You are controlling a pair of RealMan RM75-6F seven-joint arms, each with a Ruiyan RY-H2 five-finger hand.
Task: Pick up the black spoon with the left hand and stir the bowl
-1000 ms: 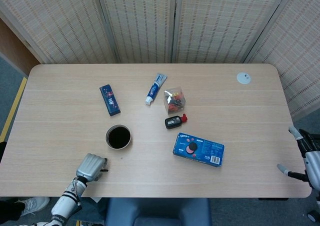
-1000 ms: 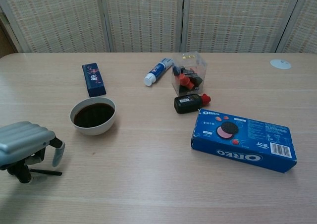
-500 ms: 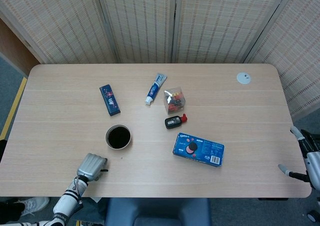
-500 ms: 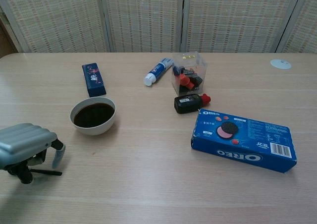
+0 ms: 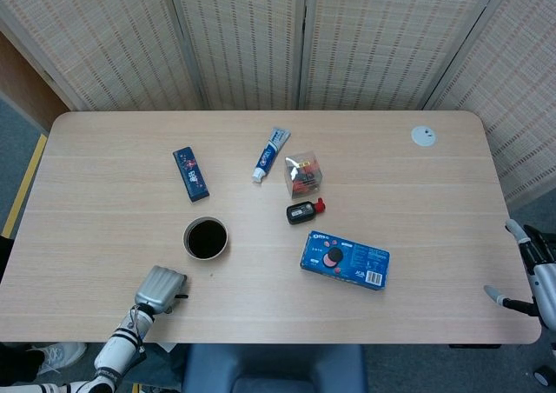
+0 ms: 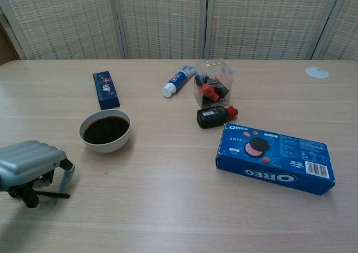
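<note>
We found our left hand low over the near left part of the tabletop, knuckles up, its fingers curled downward over the black spoon. Only a thin dark handle showed, poking out from under the hand toward the right and lying flat on the wood. In the head view the same handle tip stuck out beside the left hand. We could not tell whether the fingers were actually clamped on the spoon or merely arched over it; the palm hid the contact.

The bowl, white outside and filled with a dark liquid, stood a little beyond and to the right of that hand, apart from it.

Our right hand sat off the right edge of the tabletop, seen only in the head view, its fingers spread apart and holding nothing.

Farther back lay a slim dark blue box beyond the bowl, a toothpaste tube lying at an angle, and a clear plastic box of small red and black items. Just in front of that box rested a small black bottle with a red cap. A blue Oreo box lay flat nearer the right, and a small white disc sat at the far right corner.
</note>
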